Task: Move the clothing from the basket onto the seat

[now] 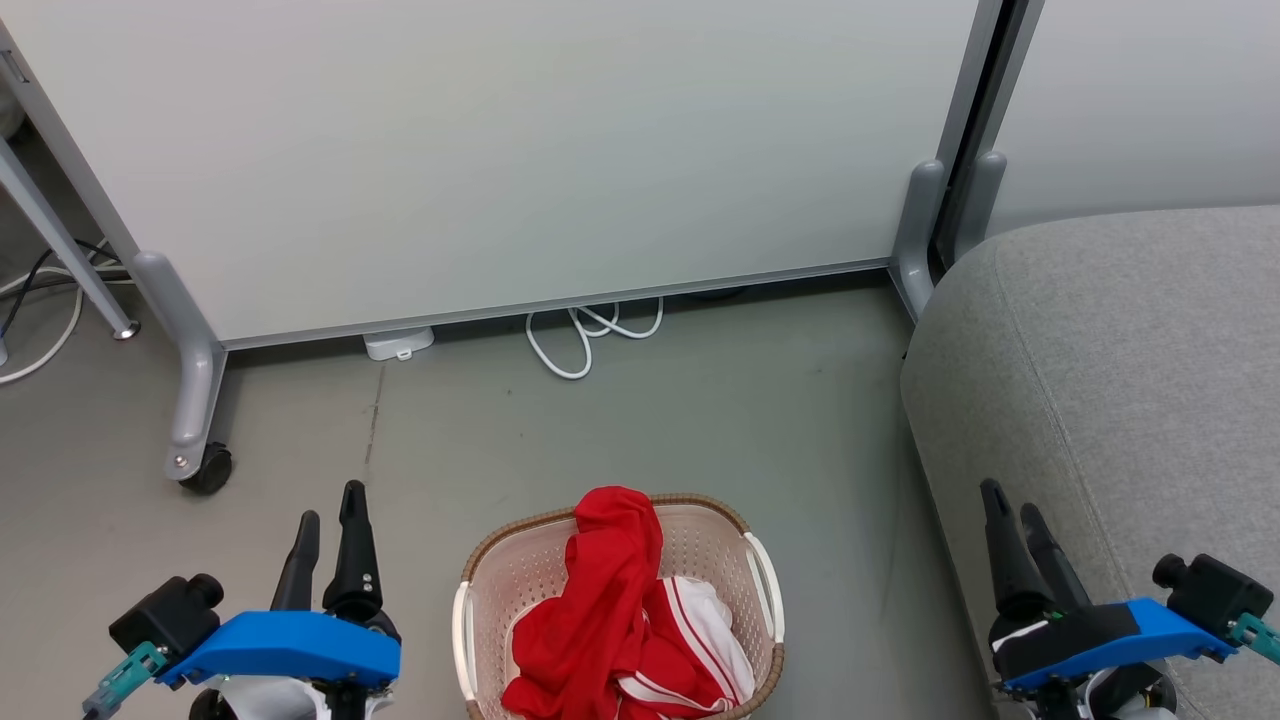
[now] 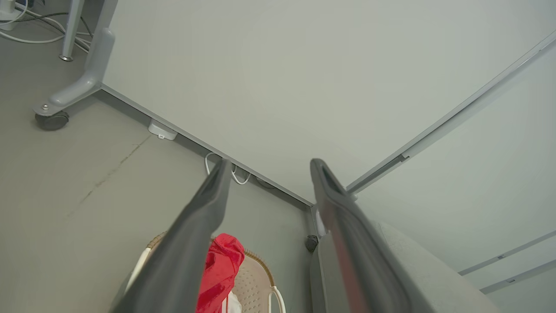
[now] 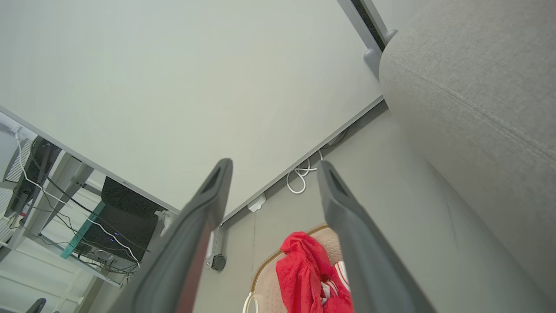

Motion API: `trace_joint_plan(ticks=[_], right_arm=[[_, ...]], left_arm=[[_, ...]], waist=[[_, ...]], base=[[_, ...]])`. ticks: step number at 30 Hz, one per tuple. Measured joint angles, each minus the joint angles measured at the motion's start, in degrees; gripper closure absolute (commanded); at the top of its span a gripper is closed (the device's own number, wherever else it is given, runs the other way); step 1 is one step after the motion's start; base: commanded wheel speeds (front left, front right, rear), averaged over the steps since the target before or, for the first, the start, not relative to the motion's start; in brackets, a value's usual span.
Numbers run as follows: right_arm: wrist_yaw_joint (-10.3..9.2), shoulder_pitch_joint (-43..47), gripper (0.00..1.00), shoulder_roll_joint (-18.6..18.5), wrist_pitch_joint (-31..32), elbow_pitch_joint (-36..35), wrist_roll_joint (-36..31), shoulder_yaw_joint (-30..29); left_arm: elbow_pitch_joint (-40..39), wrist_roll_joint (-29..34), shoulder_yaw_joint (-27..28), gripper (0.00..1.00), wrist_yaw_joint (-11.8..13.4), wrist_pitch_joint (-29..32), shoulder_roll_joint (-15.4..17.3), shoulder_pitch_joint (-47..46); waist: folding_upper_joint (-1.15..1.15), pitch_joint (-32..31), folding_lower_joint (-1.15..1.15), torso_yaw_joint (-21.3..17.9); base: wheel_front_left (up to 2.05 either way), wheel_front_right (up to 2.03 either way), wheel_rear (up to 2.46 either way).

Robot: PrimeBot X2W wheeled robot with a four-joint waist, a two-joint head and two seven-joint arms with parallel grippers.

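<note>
Head view, bottom centre: basket (image 1: 520, 580) on the floor (image 1: 700, 420), near end cut off by the frame edge, so only part of the oval shows. Cream plastic, perforated walls, brown woven rim, white handles on both sides. Clothing sits inside it: plain red garment (image 1: 600, 600) on top, soft and crumpled, one fold humped over the far rim. The striped garment (image 1: 700, 630) is mostly buried under it towards the right, with white panels and thin white stripes showing; the type of garment is hard to make out. Seat (image 1: 1120, 370) at right of frame, grey woven fabric, rounded corner, stitched seam, cut off at the right and bottom edges, just beside the basket with a strip of floor between. Left claw (image 1: 330, 505) lower left, dark tapered fingers apart, nothing between them, over bare floor left of the basket. Right claw (image 1: 1009, 498) lower right, fingers likewise apart and empty, over the seat's near edge. In the left wrist view one finger covers much of the basket. Pale smooth panel (image 1: 520, 150) across the top on a grey metal frame, with a black caster (image 1: 210, 468) at its left foot. A looped white cable (image 1: 580, 340) is partly tucked under the panel.
</note>
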Motion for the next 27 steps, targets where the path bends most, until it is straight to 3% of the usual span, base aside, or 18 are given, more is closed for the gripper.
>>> trace_joint_plan(ticks=[27], right_arm=[[0.01,-0.4,0.00,-0.1,-1.7,0.1,-19.6,0.9]], left_arm=[[3.2,17.2,-2.6,0.00,-0.4,-4.0,0.4,-1.3]], waist=[[0.00,0.2,0.00,0.2]], base=[[0.00,0.00,0.00]])
